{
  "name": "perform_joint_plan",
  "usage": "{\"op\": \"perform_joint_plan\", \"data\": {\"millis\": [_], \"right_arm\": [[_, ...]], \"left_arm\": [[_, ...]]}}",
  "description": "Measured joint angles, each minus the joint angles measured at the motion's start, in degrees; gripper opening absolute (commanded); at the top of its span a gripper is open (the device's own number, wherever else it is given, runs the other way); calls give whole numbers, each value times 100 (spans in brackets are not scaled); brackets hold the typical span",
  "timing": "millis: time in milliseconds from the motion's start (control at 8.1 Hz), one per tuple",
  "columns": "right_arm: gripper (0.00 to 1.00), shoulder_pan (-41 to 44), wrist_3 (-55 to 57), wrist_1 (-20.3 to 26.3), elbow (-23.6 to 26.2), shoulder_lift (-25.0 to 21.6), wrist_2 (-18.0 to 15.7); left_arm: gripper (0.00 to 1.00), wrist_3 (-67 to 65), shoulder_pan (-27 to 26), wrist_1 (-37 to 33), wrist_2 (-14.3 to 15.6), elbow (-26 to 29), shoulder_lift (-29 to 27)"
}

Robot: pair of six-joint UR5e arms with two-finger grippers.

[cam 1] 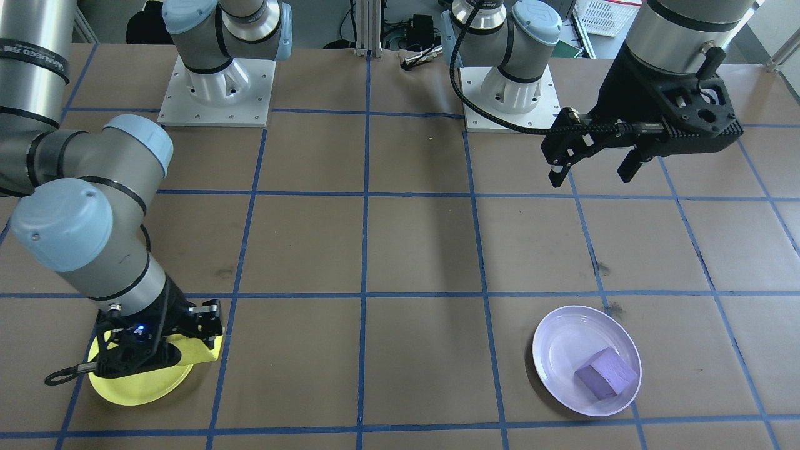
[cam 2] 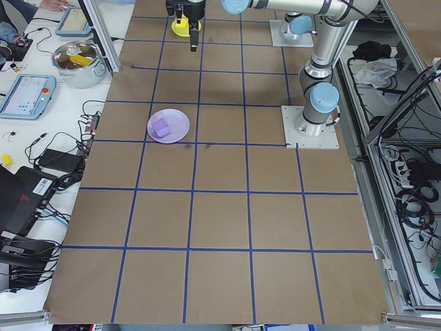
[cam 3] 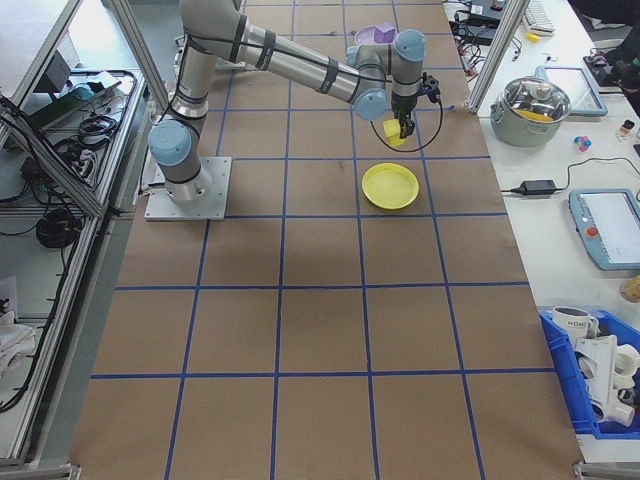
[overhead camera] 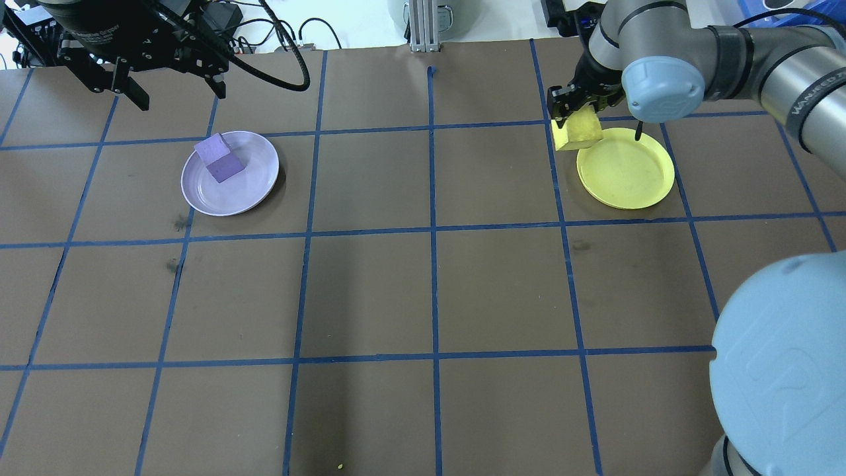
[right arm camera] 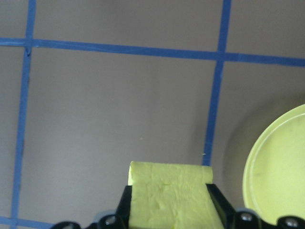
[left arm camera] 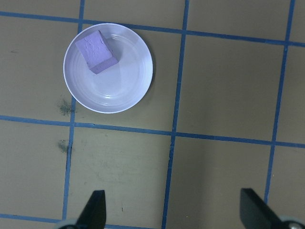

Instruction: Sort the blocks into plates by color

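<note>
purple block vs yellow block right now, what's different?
The purple block rests inside the lavender plate; the yellow block is not yet in the yellow plate, hanging near its rim. The purple block sits free, with the left gripper open and away from it; the yellow block is clamped in the right gripper. Both look like rough cubes of similar size.

Two plates sit well apart on the tabletop (overhead camera: pixel 423 291). The plate on the robot's left (overhead camera: pixel 254 182) holds a block (overhead camera: pixel 221 158) near its rim. Beside the other plate (overhead camera: pixel 628 175), the right gripper (overhead camera: pixel 576 116) holds the second block (overhead camera: pixel 576 132) raised.
</note>
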Motion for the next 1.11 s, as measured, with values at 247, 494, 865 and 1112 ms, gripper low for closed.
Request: {"op": "perform_joint_plan", "data": {"millis": [247,494,865,1112], "right_arm": [[0,-230,-985,-312,-17,193,-789],[10,-283,-1237,-406,-5,409,-1131],[100,-434,-1300,-245,45,641,-1233],[100,-498,-1296,-88,50,637,-1233]], "left_arm": [[100,0,0,0,4,0,3],[100,0,0,0,2,0,4],[100,0,0,0,5,0,4],[100,0,0,0,3,0,4]]}}
